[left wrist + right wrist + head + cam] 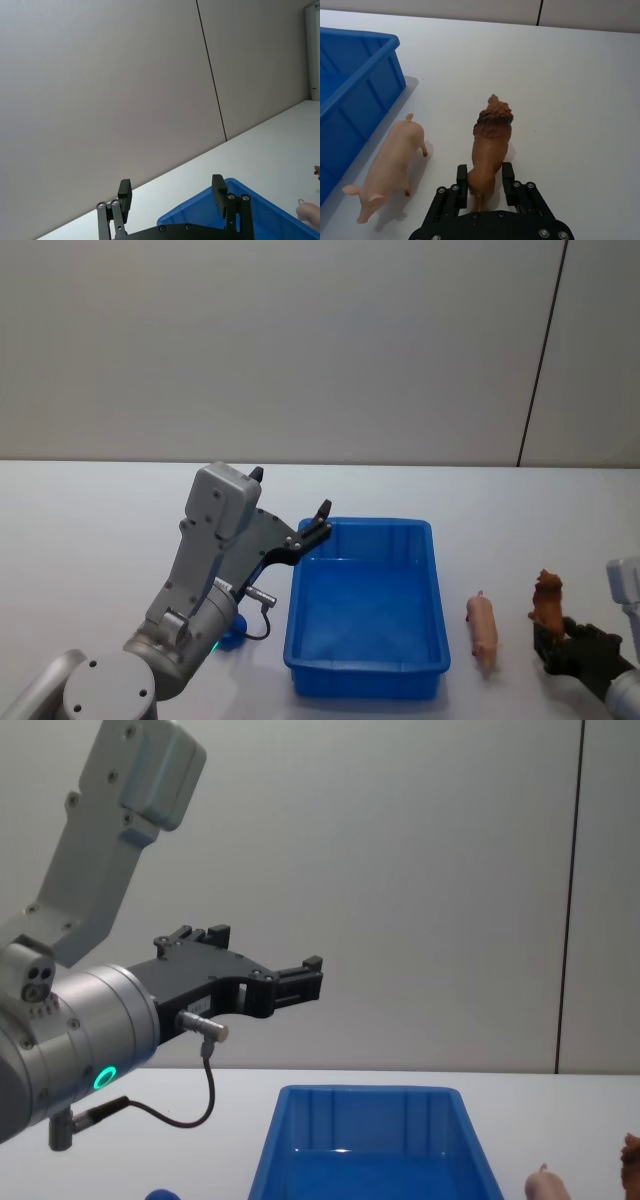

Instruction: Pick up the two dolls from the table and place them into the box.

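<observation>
The reddish-brown lion doll (491,145) stands on the table right of the box, also seen in the head view (546,600). My right gripper (485,184) is closing on its hindquarters, one finger on each side. The rounded blue doll (231,636) lies on the table left of the box, partly hidden behind my left arm; the chest view catches its top (165,1194). The blue box (365,676) is empty. My left gripper (318,520) hangs open and empty in the air above the box's far left corner, its fingers (218,189) spread wide.
A pink pig figure (484,632) lies on the table between the box and the lion, close beside the lion (387,167). The white table (90,540) stretches bare to the left and behind. A grey wall stands behind the table.
</observation>
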Controlling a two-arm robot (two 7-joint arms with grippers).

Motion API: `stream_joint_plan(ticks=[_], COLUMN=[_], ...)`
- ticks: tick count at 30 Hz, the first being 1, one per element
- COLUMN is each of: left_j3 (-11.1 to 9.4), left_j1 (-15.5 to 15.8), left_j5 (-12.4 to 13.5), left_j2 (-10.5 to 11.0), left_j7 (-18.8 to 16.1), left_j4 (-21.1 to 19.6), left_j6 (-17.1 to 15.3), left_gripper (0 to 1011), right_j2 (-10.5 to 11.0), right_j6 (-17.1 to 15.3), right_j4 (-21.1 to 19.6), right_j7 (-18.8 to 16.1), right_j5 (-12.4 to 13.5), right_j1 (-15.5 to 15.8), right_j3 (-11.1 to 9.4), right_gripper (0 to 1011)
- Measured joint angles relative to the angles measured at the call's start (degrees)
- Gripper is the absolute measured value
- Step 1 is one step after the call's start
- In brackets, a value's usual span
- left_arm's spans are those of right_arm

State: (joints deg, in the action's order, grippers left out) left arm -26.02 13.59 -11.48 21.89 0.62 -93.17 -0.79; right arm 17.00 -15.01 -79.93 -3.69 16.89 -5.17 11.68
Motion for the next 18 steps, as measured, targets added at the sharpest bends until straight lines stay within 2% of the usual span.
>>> stream_joint_plan(ticks=[1,5,11,18], left_j3=[0.0,0.0,0.0,0.0], left_j1=[0.0,0.0,0.0,0.0], left_j5=[0.0,0.0,0.0,0.0], left_j2=[0.0,0.0,0.0,0.0], left_j7=[0.0,0.0,0.0,0.0], left_j4=[0.0,0.0,0.0,0.0], left_j6=[0.0,0.0,0.0,0.0], left_gripper=[1003,1003,1003,1003], right_j2=[0.0,-0.3,-0.3,-0.1], right_j6=[0.0,0.1,1.2,3.1], right_j4=[0.0,0.2,-0.7,-3.8], right_j7=[0.0,0.0,0.0,-0.2], right_j5=[0.0,0.1,0.0,-0.3], right_j1=[0.0,-0.4,-0.4,0.1], right_j3=[0.0,0.0,-0.1,-0.3], right_gripper=[434,293,283,283])
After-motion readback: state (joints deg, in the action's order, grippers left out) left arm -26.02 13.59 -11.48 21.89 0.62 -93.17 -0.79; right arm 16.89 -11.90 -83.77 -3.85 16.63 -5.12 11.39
